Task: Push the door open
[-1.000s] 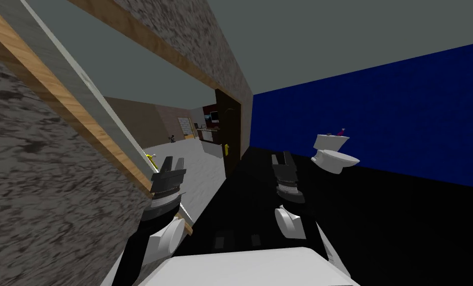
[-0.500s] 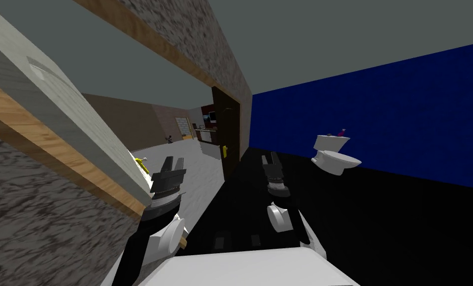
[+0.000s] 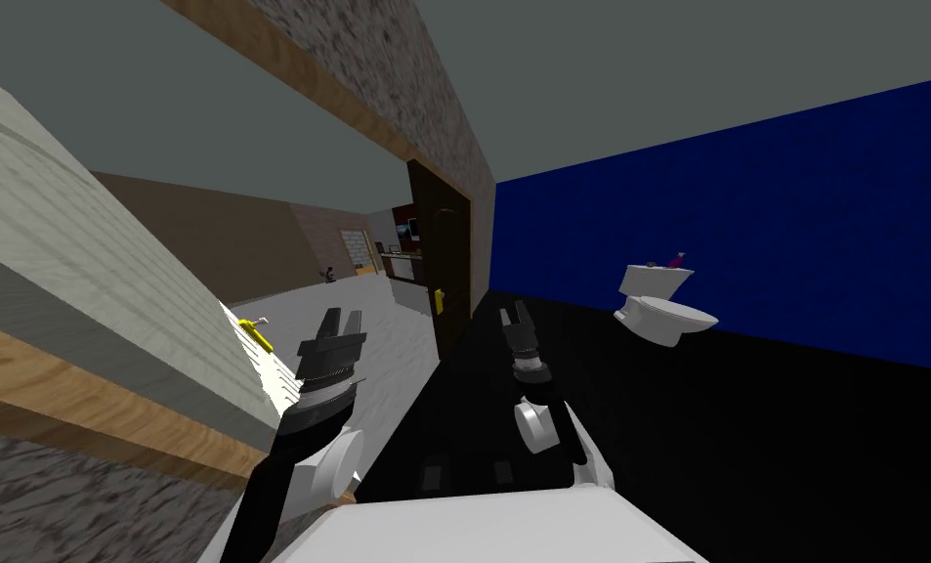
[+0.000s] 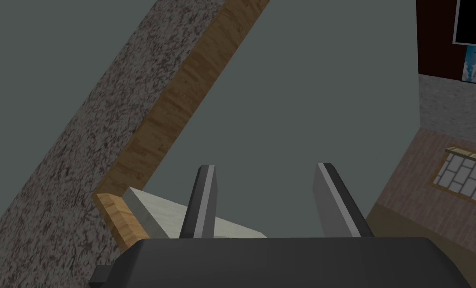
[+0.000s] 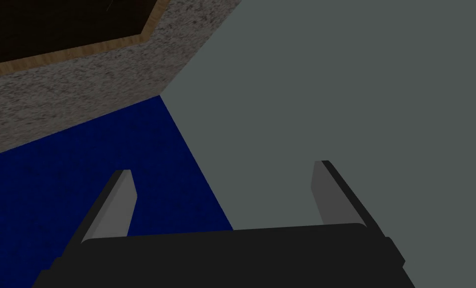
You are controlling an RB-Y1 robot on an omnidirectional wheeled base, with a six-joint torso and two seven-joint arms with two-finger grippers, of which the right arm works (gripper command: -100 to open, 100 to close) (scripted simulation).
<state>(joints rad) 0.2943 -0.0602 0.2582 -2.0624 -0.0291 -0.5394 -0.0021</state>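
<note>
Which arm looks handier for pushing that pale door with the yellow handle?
Probably the left. The left gripper is up beside the pale door, near its yellow handle. The right gripper sits farther off, on the side towards the toilet.

Door (image 3: 111,293) at the left, its handle (image 3: 256,330) just left of the left gripper (image 3: 342,318). Second door (image 3: 450,254) ahead, between left gripper and right gripper (image 3: 515,313). Toilet (image 3: 663,308) right, seemingly against the wall (image 3: 795,215).

Pale, yellow-handled door (image 3: 92,254), wide open
</note>
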